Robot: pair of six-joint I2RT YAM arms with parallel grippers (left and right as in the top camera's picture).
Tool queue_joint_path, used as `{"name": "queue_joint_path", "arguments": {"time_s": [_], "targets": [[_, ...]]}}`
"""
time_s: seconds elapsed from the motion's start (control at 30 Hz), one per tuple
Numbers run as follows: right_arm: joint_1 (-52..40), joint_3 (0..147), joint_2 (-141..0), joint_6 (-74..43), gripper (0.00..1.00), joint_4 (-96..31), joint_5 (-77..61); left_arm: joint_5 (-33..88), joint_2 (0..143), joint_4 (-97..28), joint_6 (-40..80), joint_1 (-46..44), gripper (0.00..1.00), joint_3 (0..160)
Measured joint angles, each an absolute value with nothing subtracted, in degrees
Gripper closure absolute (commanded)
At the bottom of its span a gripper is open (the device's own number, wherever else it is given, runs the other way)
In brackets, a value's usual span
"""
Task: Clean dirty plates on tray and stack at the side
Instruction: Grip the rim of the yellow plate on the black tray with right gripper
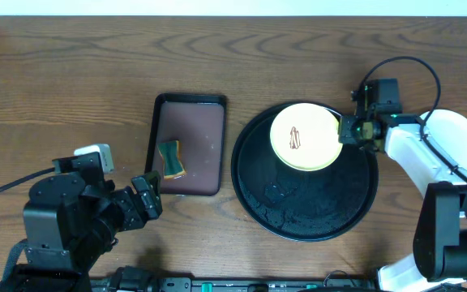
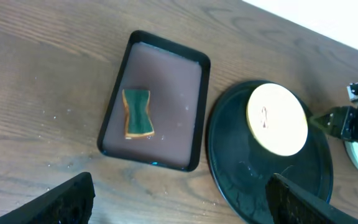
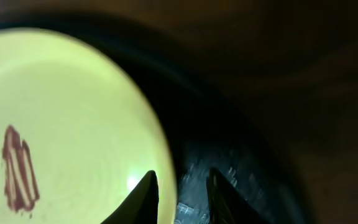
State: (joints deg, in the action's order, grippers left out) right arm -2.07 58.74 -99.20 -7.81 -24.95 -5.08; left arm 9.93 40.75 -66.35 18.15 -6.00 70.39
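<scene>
Spanning everything, a brown wood-grain table point(image 1: 71, 73) meets a white wall point(image 1: 233, 6).

The pale yellow plate point(image 1: 303, 136) has a red-brown smear point(image 1: 296, 139). The round tray point(image 1: 298, 215) is black. The sponge point(image 1: 171, 159) is green and tan.

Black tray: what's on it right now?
On the black tray: one pale yellow plate with a red-brown smear, at the far side. The right gripper is at the plate's rim. Anything beneath the plate is hidden.

Black left arm point(image 1: 63, 215), white-shelled right arm point(image 1: 416, 154)
</scene>
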Motion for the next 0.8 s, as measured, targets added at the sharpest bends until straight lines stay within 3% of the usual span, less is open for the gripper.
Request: {"name": "queue_joint_path", "arguments": {"time_s": [0.13,0.3,0.8], "targets": [[-1.3,58.7,-101.2,-3.5,0.80,-20.9,-7.3,9.9,40.8,-63.6,18.2,-6.0,0.11,70.4],[-1.3,58.7,-105.9,-1.4,0.99,-18.6,-9.3,10.0,40.8,-63.2,18.2,-6.0,0.11,70.4],[-2.7,58.7,-96.1,-6.8,0.99,-33.2,-15.7,10.4,46.3,-65.7,18.4,-6.0,0.11,70.4]]}}
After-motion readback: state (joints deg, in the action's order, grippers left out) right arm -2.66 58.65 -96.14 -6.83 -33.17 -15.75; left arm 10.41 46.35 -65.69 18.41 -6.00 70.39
